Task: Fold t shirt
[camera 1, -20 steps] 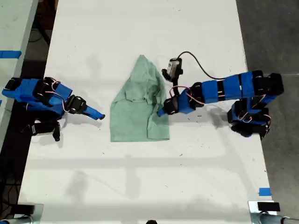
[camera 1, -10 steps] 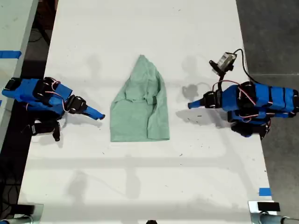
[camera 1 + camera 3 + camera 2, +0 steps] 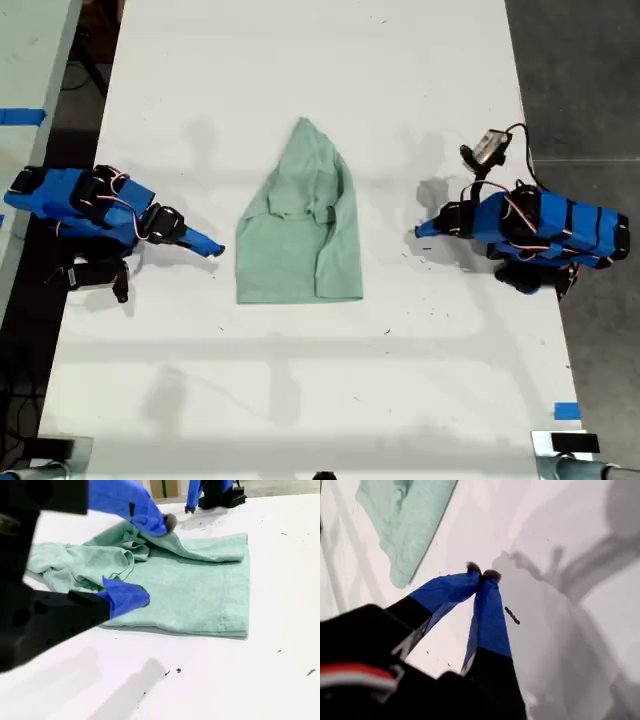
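The pale mint-green t shirt (image 3: 300, 230) lies flat on the white table (image 3: 300, 400), with its pointed top toward the exterior view's top and its straight hem toward the bottom. My first gripper (image 3: 420, 232) is at the exterior view's right, well apart from the shirt. Its tips (image 3: 482, 575) are shut on nothing, and the shirt (image 3: 405, 520) lies beyond them. My second gripper (image 3: 215, 249) sits at the exterior view's left, a short gap from the shirt's edge. It is open (image 3: 150, 562) and faces the shirt (image 3: 200, 585), holding nothing.
The table's long edges run down both sides of the exterior view, with dark floor beyond. A blue tape mark (image 3: 566, 410) sits near the exterior view's lower right. A second surface with blue tape (image 3: 20, 116) borders the exterior view's left. Bare tabletop surrounds the shirt.
My first gripper has drawn back from the shirt's side toward the exterior view's right. The shirt now lies free, and the second arm has not moved.
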Tool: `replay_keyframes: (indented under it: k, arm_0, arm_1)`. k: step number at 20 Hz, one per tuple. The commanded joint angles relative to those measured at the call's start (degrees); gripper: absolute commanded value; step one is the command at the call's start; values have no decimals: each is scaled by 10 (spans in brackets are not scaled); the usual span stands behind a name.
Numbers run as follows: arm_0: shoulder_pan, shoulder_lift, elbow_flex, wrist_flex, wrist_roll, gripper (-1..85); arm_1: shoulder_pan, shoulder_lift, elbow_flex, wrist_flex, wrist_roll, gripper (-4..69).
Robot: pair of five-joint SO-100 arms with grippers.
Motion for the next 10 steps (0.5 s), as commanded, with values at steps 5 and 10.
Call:
replay_keyframes:
  k: [5,10]
  arm_0:
    - [8,5,0,0,4,180]
    - [8,5,0,0,4,180]
  arm_1:
    - [1,8,33,0,10,22]
    - [-2,8,33,0,15,12]
